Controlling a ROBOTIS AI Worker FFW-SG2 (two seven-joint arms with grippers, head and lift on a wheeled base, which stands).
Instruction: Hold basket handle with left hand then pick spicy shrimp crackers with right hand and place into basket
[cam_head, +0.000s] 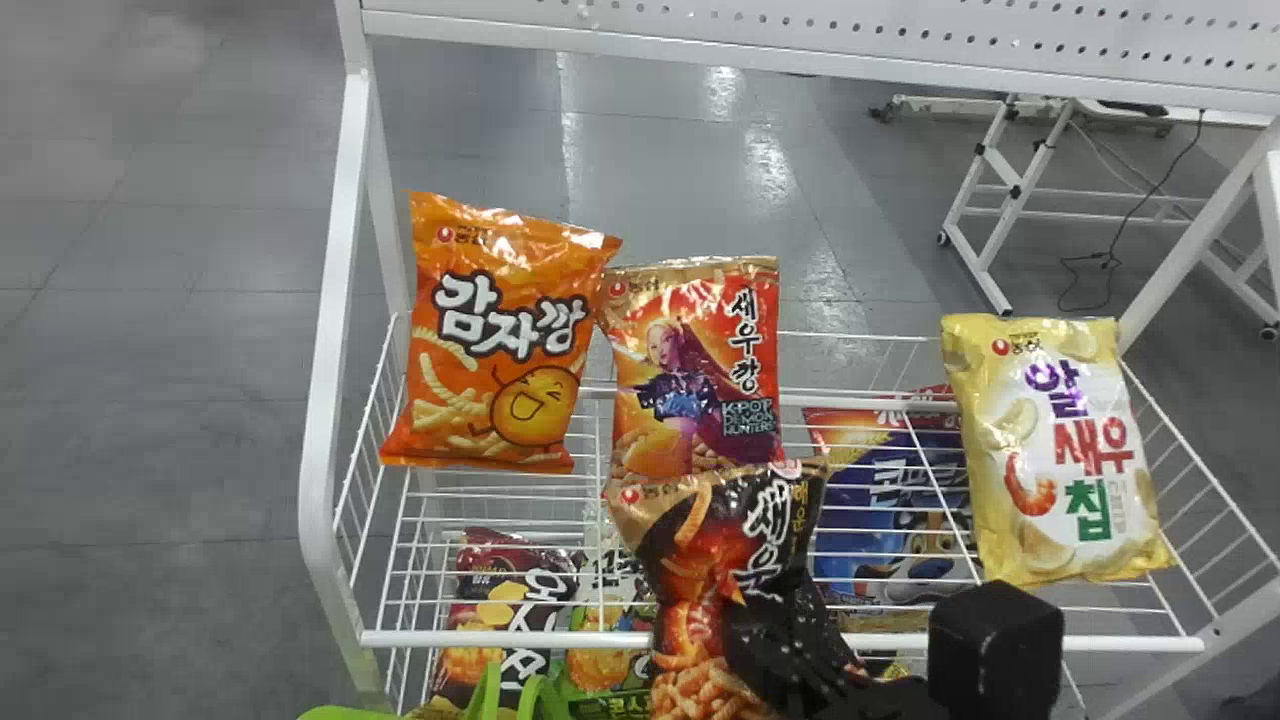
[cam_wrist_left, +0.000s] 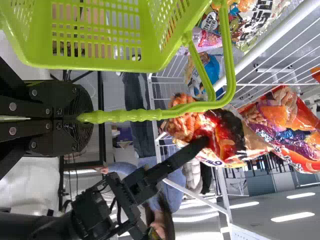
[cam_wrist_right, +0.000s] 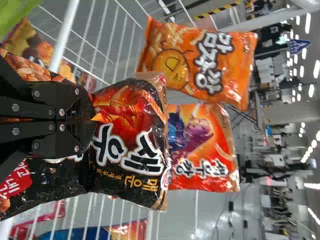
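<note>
The spicy shrimp crackers, a black and red bag (cam_head: 710, 590), hang in front of the rack at the bottom centre of the head view. My right gripper (cam_head: 995, 645) is at the bag's right side there. In the right wrist view, my right gripper (cam_wrist_right: 89, 119) is shut on the middle of the bag (cam_wrist_right: 132, 145), which creases around the pinch. My left gripper (cam_wrist_left: 85, 119) is shut on the green basket's handle (cam_wrist_left: 135, 115) in the left wrist view. The basket (cam_wrist_left: 100, 62) hangs from it, its green rim (cam_head: 345, 713) at the head view's bottom left.
Behind the held bag stands a white wire rack (cam_head: 500, 638). An orange bag (cam_head: 500, 340), a red bag (cam_head: 695, 370) and a yellow bag (cam_head: 1055, 450) are at its upper level. More bags, one of them blue (cam_head: 885, 510), lie lower inside the wires.
</note>
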